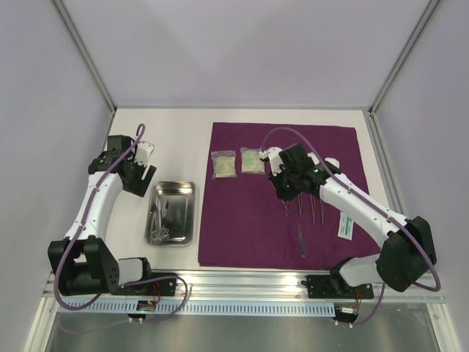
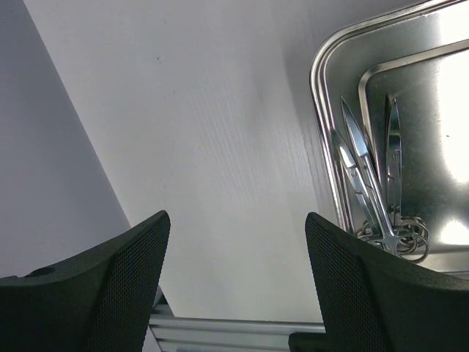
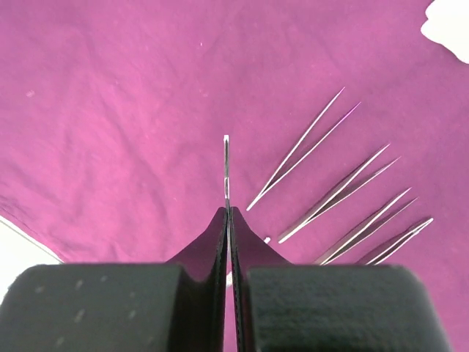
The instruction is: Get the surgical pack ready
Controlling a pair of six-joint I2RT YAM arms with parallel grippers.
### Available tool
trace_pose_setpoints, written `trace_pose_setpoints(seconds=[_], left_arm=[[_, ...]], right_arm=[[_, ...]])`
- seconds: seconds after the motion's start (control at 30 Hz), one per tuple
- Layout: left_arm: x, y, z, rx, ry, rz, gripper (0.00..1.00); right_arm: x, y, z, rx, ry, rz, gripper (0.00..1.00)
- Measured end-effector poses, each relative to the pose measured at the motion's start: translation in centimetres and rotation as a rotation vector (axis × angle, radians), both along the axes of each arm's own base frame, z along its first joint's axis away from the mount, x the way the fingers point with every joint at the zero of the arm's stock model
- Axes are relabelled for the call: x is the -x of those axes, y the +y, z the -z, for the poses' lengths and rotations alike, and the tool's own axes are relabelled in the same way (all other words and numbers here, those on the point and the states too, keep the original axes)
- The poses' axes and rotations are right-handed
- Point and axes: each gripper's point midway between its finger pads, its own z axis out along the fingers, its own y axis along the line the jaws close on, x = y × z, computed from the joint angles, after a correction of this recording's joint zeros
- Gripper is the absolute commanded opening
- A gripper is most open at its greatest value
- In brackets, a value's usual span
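Note:
The deep-purple sheet (image 1: 278, 194) lies flat on the table, also in the right wrist view (image 3: 110, 110). My right gripper (image 1: 287, 192) (image 3: 229, 213) is shut on a thin steel tweezers (image 3: 226, 169) held well above the sheet. Several more tweezers (image 3: 341, 192) (image 1: 314, 209) lie side by side on the sheet to its right. Two gauze packets (image 1: 223, 164) (image 1: 253, 160) lie at the sheet's far edge. The steel tray (image 1: 189, 220) (image 2: 326, 110) stands left of the sheet and holds scissors (image 1: 157, 224) (image 2: 366, 183). My left gripper (image 1: 143, 158) (image 2: 236, 220) is open and empty over bare table, left of the tray.
A slim instrument (image 1: 303, 240) and a flat white packet (image 1: 346, 226) lie on the sheet's near right part. A white object (image 3: 451, 18) shows at the right wrist view's top corner. Grey walls close the table's left, right and far sides; an aluminium rail (image 1: 242, 282) runs along the near edge.

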Motion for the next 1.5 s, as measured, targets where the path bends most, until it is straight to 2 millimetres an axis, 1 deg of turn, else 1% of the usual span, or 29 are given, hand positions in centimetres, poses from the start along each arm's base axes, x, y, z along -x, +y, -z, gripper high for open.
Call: trace_pose_setpoints(seconds=[0.07, 0.17, 0.23, 0.3, 0.4, 0.43, 0.5, 0.53, 0.57, 0.6, 0.67, 0.73, 0.8, 0.83, 0.9, 0.97, 1.03, 1.33, 1.5], left_arm=[[0.2, 0.0, -0.2, -0.001, -0.003, -0.002, 0.84], [0.4, 0.0, -0.7, -0.003, -0.017, -0.005, 0.83], [0.6, 0.1, -0.9, -0.008, -0.02, -0.007, 0.83], [0.9, 0.2, -1.1, -0.016, -0.022, -0.012, 0.84], [1.1, 0.6, -1.5, -0.036, -0.034, -0.021, 0.84], [1.2, 0.8, -1.6, -0.046, -0.038, -0.026, 0.84], [1.7, 1.2, -1.7, -0.068, -0.044, -0.038, 0.84], [2.0, 1.5, -1.7, -0.076, -0.045, -0.045, 0.84], [2.3, 1.8, -1.7, -0.084, -0.042, -0.056, 0.84], [2.5, 2.1, -1.6, -0.09, -0.039, -0.066, 0.84], [2.9, 2.9, -1.5, -0.101, -0.03, -0.092, 0.84], [3.2, 3.4, -1.4, -0.109, -0.024, -0.111, 0.84], [3.5, 3.7, -1.2, -0.116, -0.017, -0.117, 0.84], [3.8, 3.7, -1.0, -0.119, -0.011, -0.116, 0.84], [4.2, 3.8, -0.7, -0.121, -0.004, -0.115, 0.84], [4.6, 3.8, -0.5, -0.125, 0.004, -0.114, 0.84], [4.9, 3.8, -0.3, -0.127, 0.01, -0.112, 0.84], [5.2, 3.7, -0.1, -0.128, 0.015, -0.109, 0.84], [5.2, 3.7, -0.1, -0.128, 0.015, -0.109, 0.84]], right_arm=[[0.0, 0.2, -0.2, -0.019, 0.0, 0.023, 0.01], [0.1, 1.1, -0.6, -0.061, 0.008, 0.061, 0.0], [0.3, 2.9, -1.0, -0.115, 0.005, 0.064, 0.0], [0.7, 5.6, -1.8, -0.189, -0.005, 0.046, 0.01], [1.2, 10.8, -3.2, -0.321, -0.011, 0.015, 0.0], [1.0, 12.5, -3.6, -0.363, -0.013, 0.008, 0.0], [0.6, 17.1, -4.3, -0.452, 0.01, -0.001, 0.01], [0.3, 20.0, -4.5, -0.503, 0.03, -0.004, 0.0], [0.0, 22.8, -4.5, -0.547, 0.047, -0.009, 0.0], [-0.2, 24.9, -4.6, -0.584, 0.062, -0.015, 0.01], [-0.4, 29.9, -4.3, -0.66, 0.109, -0.023, 0.01], [-0.3, 33.9, -3.8, -0.72, 0.165, -0.022, 0.0], [0.3, 36.6, -2.7, -0.76, 0.23, -0.004, 0.01], [0.5, 37.5, -1.9, -0.77, 0.261, 0.012, 0.0], [0.9, 38.1, -0.4, -0.776, 0.316, 0.051, 0.0], [1.0, 38.2, 1.2, -0.771, 0.363, 0.099, 0.0], [1.3, 37.9, 2.4, -0.759, 0.395, 0.136, 0.0], [2.6, 37.3, 4.6, -0.747, 0.464, 0.199, 0.0], [3.1, 37.1, 5.2, -0.731, 0.483, 0.212, 0.01]])
